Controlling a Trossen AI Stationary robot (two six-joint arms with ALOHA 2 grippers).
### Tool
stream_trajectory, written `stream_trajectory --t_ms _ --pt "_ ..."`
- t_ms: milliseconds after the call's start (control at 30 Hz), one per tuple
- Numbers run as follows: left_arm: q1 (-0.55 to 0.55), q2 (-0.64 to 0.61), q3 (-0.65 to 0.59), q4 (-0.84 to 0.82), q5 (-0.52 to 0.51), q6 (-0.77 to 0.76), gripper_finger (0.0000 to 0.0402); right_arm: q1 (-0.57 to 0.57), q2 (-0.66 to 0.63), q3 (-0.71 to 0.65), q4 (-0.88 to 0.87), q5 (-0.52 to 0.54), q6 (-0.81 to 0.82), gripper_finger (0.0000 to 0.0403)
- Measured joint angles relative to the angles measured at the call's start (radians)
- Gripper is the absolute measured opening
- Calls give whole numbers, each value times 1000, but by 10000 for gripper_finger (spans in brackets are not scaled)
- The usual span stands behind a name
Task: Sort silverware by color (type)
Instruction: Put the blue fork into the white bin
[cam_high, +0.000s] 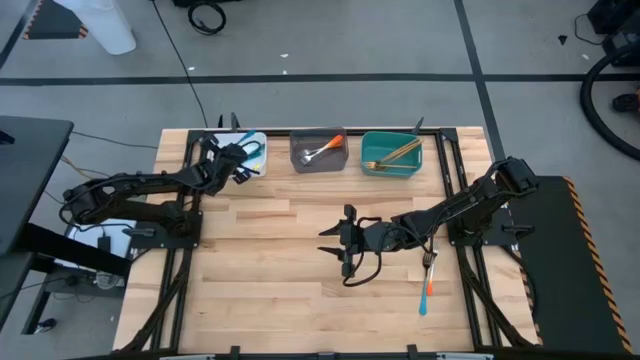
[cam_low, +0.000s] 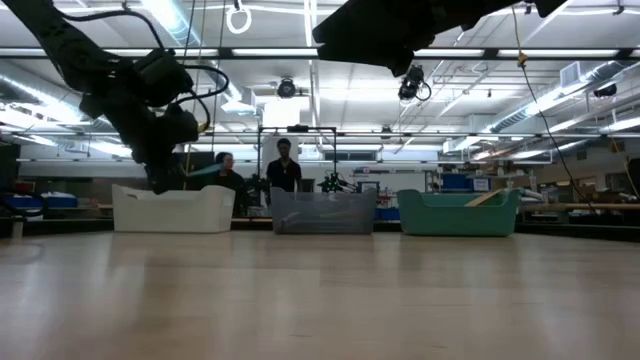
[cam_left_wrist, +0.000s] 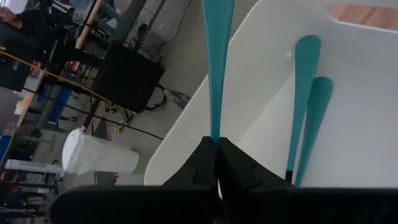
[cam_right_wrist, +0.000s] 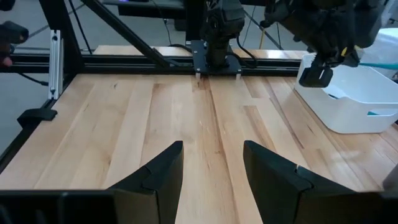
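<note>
My left gripper (cam_left_wrist: 216, 142) is over the white bin (cam_high: 256, 140) at the far left, shut on a blue-handled piece of silverware (cam_left_wrist: 217, 68). Two more blue handles (cam_left_wrist: 306, 93) lie inside that bin against its wall. An orange-handled piece (cam_high: 322, 150) lies in the grey bin (cam_high: 318, 162). Gold pieces (cam_high: 395, 152) lie in the teal bin (cam_high: 390, 168). An orange-handled piece (cam_high: 431, 275) and a blue-handled piece (cam_high: 425, 305) lie on the table by the right arm. My right gripper (cam_high: 330, 243) hovers open above the table's middle, holding nothing. My left gripper pinches the narrow part of the blue handle (cam_left_wrist: 215, 130) between its two fingers. The handle runs straight on from the fingers, its broad free end (cam_left_wrist: 217, 18) pointing away past the white bin's wall. The piece is lifted clear; the fingers hide its head.
The three bins stand in a row along the table's far edge. Bare wood (cam_right_wrist: 186, 106) lies in front of my right gripper. Black frame rails (cam_high: 455, 170) run along both sides of the table. People (cam_low: 285, 165) stand in the room beyond the bins.
</note>
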Motion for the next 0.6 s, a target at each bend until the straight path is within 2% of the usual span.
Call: stream_trajectory --t_ms 267,600 --pt "1 0 -105 164 0 -23 13 0 0 0 0 0 -5 178" --pt "0 0 -160 201 4 -51 13 0 0 0 0 0 -6 178"
